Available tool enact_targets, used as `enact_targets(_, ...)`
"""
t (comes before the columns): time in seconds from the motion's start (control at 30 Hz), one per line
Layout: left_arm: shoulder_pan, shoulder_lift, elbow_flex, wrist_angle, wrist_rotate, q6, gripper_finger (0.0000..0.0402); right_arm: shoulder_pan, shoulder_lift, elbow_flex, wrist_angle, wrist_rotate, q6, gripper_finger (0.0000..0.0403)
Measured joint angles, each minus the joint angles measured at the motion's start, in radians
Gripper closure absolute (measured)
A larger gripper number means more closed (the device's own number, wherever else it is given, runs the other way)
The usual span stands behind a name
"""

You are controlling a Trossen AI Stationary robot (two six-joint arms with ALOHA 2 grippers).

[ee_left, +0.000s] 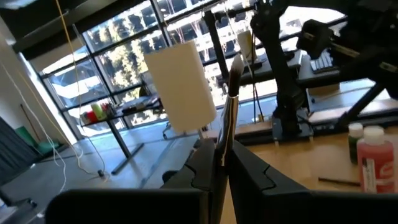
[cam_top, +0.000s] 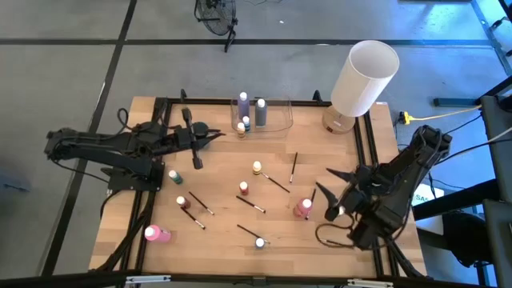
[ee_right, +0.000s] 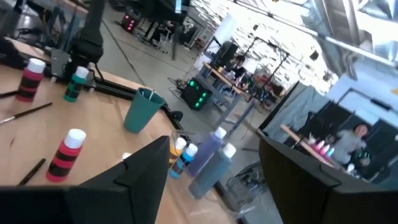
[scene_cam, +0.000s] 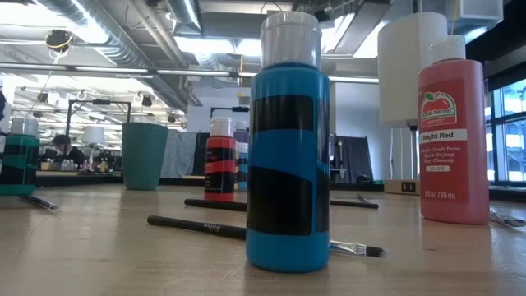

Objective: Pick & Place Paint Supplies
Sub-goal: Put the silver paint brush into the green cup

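1. One thin paintbrush (ee_left: 231, 93) is clamped upright between the closed fingers of the left gripper (ee_left: 225, 149). This gripper is held near the clear container (cam_top: 276, 120) at the far edge of the table (cam_top: 224, 256).
2. The right gripper (cam_top: 324, 202) is seen with its fingers spread wide and nothing between them. A pink bottle (cam_top: 302, 208) stands just beside it.
3. Four bottles are counted inside the container, among them a tall lilac bottle (cam_top: 243, 102) and a grey bottle (cam_top: 261, 108).
4. Eight bottles are counted on the bare table. They include a green bottle (cam_top: 174, 177), a red bottle (cam_top: 244, 189), a blue bottle (scene_cam: 288, 156) and a pink bottle.
5. At least five further brushes are scattered among the bottles, one of them (cam_top: 276, 184) lying near the middle of the table.
6. The bottles are round, made of smooth plastic and topped with pale caps. The blue one is wrapped in a black label.
7. The brushes are slim, with dark handles. The table is made of light wood.
8. One large white cylinder (cam_top: 364, 76) is seen at the far right corner, and one teal cup (scene_cam: 144, 154) in the low view.
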Motion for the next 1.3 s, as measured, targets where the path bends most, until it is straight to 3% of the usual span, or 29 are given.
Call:
enact_targets(0.2,0.033,-0.101,-0.182,0.184,0.029,-0.017,0.0382,-0.031,-0.006,-0.052,-0.070,0.000,0.185,0.0153)
enact_targets(0.57,0.195,-0.218,-0.237,0.147,0.133,-0.055,0.0382,-0.073,-0.027,-0.073,-0.070,-0.001,0.355,0.0153)
enact_targets(0.73,0.241,-0.229,-0.278,0.214,0.331,-0.158,0.0382,-0.092,-0.027,-0.053,-0.060,0.000,0.385,0.0153)
enact_targets(0.8,0.237,-0.225,-0.299,0.276,0.359,-0.163,0.0382,-0.097,-0.027,-0.053,-0.066,0.000,0.385,0.0153)
enact_targets(1.07,0.264,-0.224,-0.315,0.262,0.309,-0.151,0.0382,-0.125,-0.027,-0.053,-0.067,-0.001,0.384,0.0153)
enact_targets(1.3,0.299,-0.295,-0.315,0.037,0.077,-0.192,0.0382,-0.139,-0.027,-0.058,-0.066,-0.033,0.381,0.0154)
